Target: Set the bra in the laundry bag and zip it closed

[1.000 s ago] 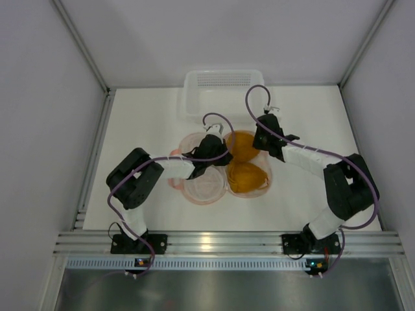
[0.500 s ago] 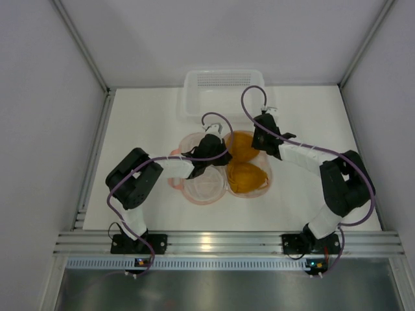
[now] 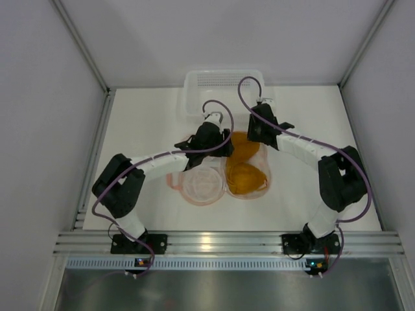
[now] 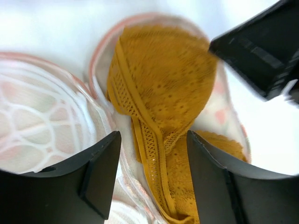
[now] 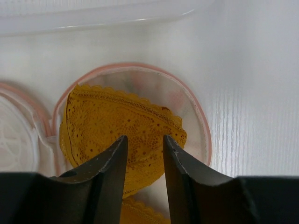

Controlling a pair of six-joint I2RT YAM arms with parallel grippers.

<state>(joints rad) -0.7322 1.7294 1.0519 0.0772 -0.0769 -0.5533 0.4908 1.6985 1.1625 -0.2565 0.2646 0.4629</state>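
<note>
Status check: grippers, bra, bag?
Left gripper open, right gripper open, both low over the bra. Bra sits in the laundry bag; bag lies open, unzipped. Nothing in the way; white basket behind.

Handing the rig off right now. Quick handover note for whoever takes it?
Left gripper: fingers open above the bra, holding nothing.
Right gripper: fingers slightly apart over the far cup, nothing pinched.
The bra lies in the right half of the laundry bag, which lies open flat.
Done: bra in. Left: fold the mesh half over, zip shut.
</note>
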